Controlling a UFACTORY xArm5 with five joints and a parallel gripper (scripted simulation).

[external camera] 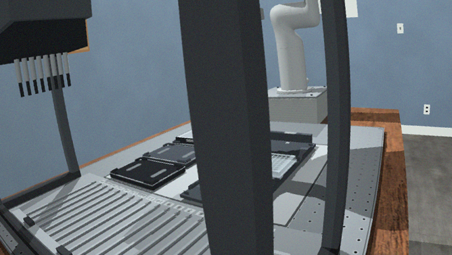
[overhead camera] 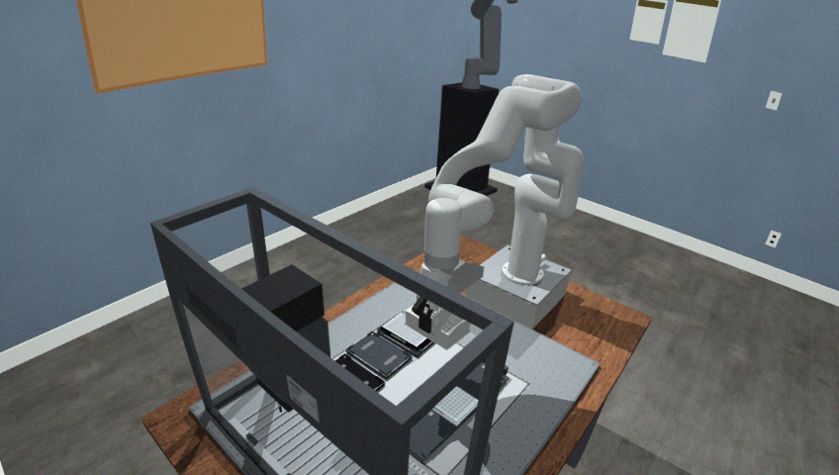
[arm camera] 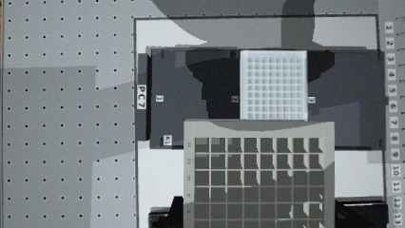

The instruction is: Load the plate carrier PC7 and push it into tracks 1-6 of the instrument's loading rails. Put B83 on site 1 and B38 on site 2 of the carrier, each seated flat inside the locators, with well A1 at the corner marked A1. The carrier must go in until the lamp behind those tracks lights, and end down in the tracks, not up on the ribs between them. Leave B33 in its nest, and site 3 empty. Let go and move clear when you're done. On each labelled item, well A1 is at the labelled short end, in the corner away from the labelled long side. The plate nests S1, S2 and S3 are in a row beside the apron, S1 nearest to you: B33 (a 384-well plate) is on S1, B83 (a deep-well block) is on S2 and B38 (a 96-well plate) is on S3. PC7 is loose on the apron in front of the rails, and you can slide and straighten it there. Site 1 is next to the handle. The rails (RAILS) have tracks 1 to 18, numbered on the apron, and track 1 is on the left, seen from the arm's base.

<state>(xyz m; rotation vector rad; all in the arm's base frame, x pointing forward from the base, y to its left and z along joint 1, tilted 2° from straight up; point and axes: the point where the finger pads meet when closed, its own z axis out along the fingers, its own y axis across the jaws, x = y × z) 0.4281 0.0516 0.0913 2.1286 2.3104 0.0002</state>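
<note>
Gripper clamped wide on the deep-well block | block above carrier, short of site 1 | risk – off-centre lowering catches a locator, seats tilted

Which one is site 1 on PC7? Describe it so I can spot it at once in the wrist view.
Find the dark carrier PC7 lying across the white apron, its label at the left end. Site 1 is the bare dark bay next to that label, with an A1 mark at its lower corner; unlike site 2, it holds no white plate.
</note>
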